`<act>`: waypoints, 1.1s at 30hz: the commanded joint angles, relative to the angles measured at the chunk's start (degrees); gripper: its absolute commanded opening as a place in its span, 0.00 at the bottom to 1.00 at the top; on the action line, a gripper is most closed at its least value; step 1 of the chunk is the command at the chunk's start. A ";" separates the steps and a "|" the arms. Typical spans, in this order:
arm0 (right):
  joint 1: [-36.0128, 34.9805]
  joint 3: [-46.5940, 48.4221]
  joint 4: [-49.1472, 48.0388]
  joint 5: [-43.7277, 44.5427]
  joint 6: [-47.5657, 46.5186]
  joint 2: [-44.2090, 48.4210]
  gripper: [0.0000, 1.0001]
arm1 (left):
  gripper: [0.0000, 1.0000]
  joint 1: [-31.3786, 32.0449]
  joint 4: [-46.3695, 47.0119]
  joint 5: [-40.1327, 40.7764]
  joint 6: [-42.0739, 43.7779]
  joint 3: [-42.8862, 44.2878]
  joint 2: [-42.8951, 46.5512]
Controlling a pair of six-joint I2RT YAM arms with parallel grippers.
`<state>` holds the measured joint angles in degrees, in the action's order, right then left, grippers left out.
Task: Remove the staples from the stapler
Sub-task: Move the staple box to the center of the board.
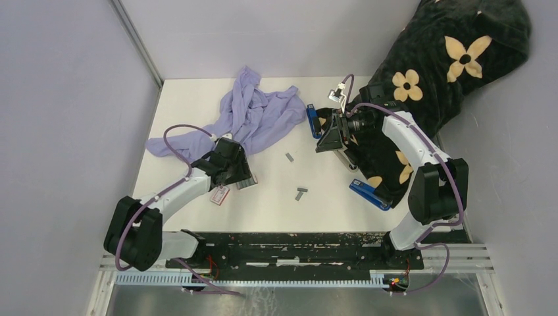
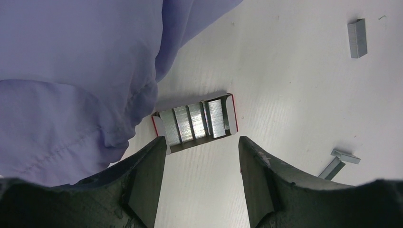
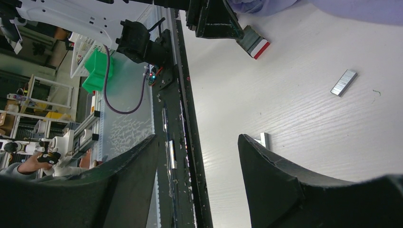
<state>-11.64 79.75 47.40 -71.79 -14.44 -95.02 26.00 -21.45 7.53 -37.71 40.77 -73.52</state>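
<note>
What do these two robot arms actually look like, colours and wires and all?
The left arm and right arm have white curved links joined by chunky black joints. A purple cable loops along each. The left gripper and right gripper each end in two dark, wedge-shaped fingers.

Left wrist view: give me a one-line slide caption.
Open left gripper facing small red-and-white cardboard box of silver-grey staple strips, beside crumpled lilac cloth.

Open staple box (image 2: 195,122) sits before the parted tool (image 2: 203,145).

Even, diffuse overhead light; soft shadows on the white table (image 1: 316,217); near fingers (image 2: 142,190) slightly blurred at frame bottom.
</note>
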 commanded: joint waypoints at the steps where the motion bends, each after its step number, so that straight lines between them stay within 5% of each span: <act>1: -0.40 0.06 -1.40 -0.41 -0.80 0.97 0.68 | 0.64 -0.88 -0.52 0.25 -0.62 1.43 -1.55; 33: -0.41 -0.30 -1.94 -0.28 0.02 0.53 0.69 | 0.62 -3.77 6.30 -9.20 -1.40 -2.24 -7.15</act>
<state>-11.79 79.46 47.18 -71.31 -14.24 -95.04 22.48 -17.34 -0.03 -37.71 38.06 -80.01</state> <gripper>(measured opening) 0.691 0.633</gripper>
